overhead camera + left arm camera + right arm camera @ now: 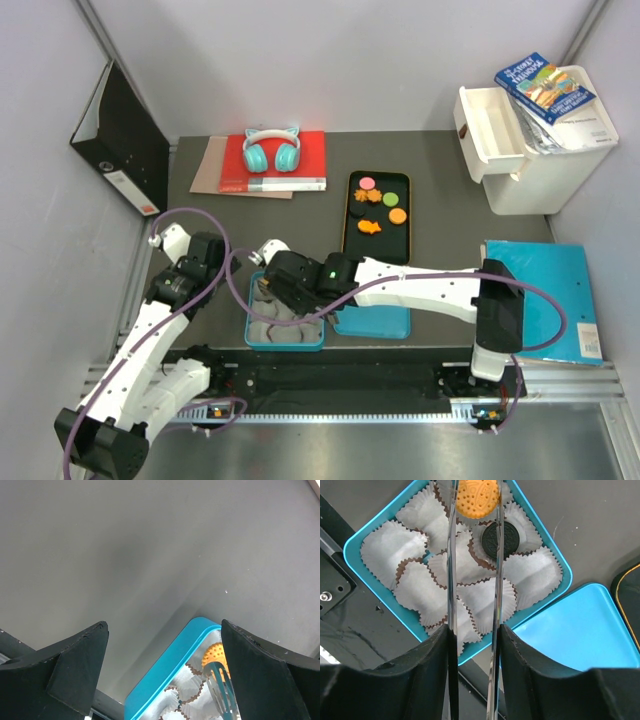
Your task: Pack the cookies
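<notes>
Watching the right wrist feed, I see the right pincer (270,290) clenched on an orange cookie (478,498), pinching the round, dotted disc between 2 long thin blades. That cookie sits over a white paper cup at the edge of the blue tin (351,547). I can't tell whether it rests in the cup or hangs just above it. Just beside it, 1 black cookie (500,539) lies flat in its own cup. The other paper cups (392,547) I can see show only their white crinkled paper.

From above, the right arm reaches leftward across the near part of the counter (440,200), its wrist covering much of the tin. The blue lid (580,630) lies flat just right of the tin, touching or nearly so.

The left pincer (164,630) is released, fingers spread wide with nothing between them. It hangs over bare counter left of the tin, and its camera catches the tin's corner with the orange cookie and the blades.

Farther back at centre, the black tray (380,248) carries more cookies: a pink one (367,183), a green one (389,198), a round orange one (397,215), three irregular orange ones (369,227) and a black one (355,210).
</notes>
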